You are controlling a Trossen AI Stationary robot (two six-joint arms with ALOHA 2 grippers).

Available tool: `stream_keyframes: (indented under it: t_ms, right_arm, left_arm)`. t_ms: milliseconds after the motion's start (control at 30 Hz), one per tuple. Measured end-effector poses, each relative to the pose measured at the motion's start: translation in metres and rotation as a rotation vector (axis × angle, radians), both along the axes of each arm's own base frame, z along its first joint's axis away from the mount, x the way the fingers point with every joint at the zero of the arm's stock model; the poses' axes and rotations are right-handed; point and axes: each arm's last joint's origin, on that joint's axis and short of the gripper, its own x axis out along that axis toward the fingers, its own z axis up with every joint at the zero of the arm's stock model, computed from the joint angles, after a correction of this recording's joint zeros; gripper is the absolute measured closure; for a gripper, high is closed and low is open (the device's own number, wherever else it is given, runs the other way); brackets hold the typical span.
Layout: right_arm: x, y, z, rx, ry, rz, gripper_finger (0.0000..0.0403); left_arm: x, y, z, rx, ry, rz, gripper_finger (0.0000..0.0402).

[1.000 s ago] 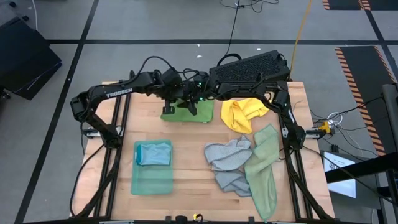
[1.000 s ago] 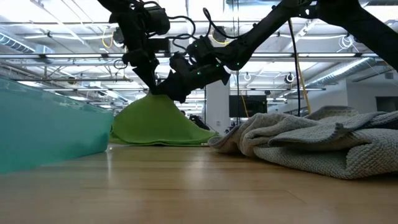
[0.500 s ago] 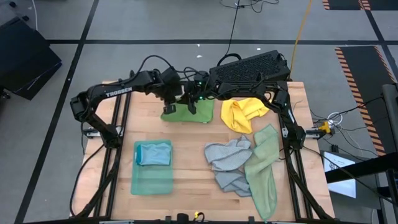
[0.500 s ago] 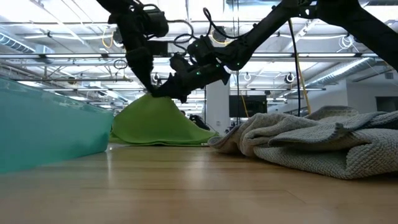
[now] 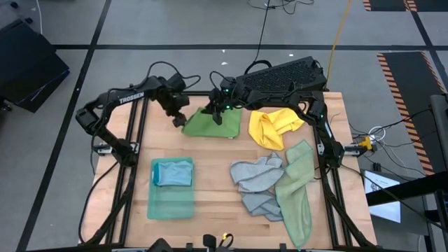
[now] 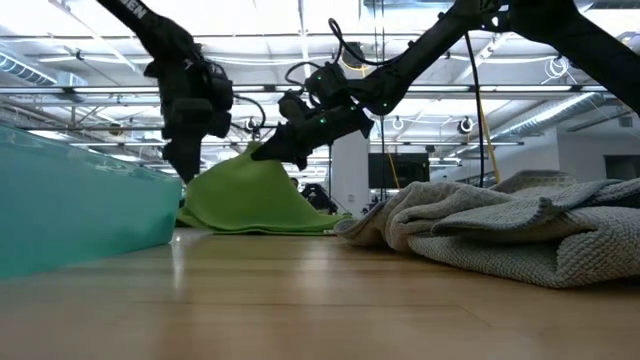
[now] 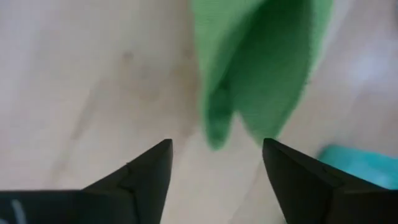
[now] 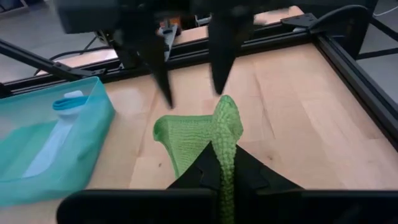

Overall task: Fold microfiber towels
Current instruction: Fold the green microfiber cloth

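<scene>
A bright green towel (image 5: 213,124) lies at the table's far middle, drawn up into a tent (image 6: 250,195) with its lower edges on the wood. My right gripper (image 5: 217,114) (image 8: 219,163) is shut on its raised top. My left gripper (image 5: 179,119) (image 7: 216,146) hangs open just left of the towel, pointing steeply down, with nothing between its fingers. The towel's near corner (image 7: 217,124) shows beyond its fingertips. The right wrist view shows the left fingers (image 8: 161,81) beyond the towel. My right gripper pinches a raised ridge of the green towel (image 8: 225,146) between its two fingers. It comes from the table's right side, slanting a little downward. That ridge is lifted into a peak (image 6: 262,152), while the towel's skirt rests on the table.
A teal bin (image 5: 171,199) with a folded light blue towel (image 5: 173,172) stands near the front left. Heaped on the right are a yellow towel (image 5: 273,127), a grey towel (image 5: 257,183) and a pale sage green towel (image 5: 297,185). Bare wood lies between them.
My left gripper has let go of the green towel's peak, swung toward the table's left edge, sunk lower and rolled about its own axis. The right gripper stays where it was, and the towel's peak stays up in its hold.
</scene>
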Motion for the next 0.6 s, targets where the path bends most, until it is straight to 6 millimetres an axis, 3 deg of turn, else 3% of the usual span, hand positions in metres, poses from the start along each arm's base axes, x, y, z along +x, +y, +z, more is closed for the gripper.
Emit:
stream_keyframes:
  t_ms: [233,433,600]
  right_arm:
    - [0.0,0.0,0.0,0.001,0.001,-0.002,0.0401]
    - [0.0,0.0,0.0,0.021,0.005,-0.012,0.0401]
    - [0.0,0.0,0.0,0.022,0.005,-0.011,0.0401]
  left_arm:
    - [0.004,-0.013,-0.024,-0.088,-0.077,0.016,0.01]
    - [0.008,-0.023,-0.037,0.02,0.01,-0.047,0.0046]
    - [0.009,-0.022,-0.048,0.087,-0.002,0.003,0.004]
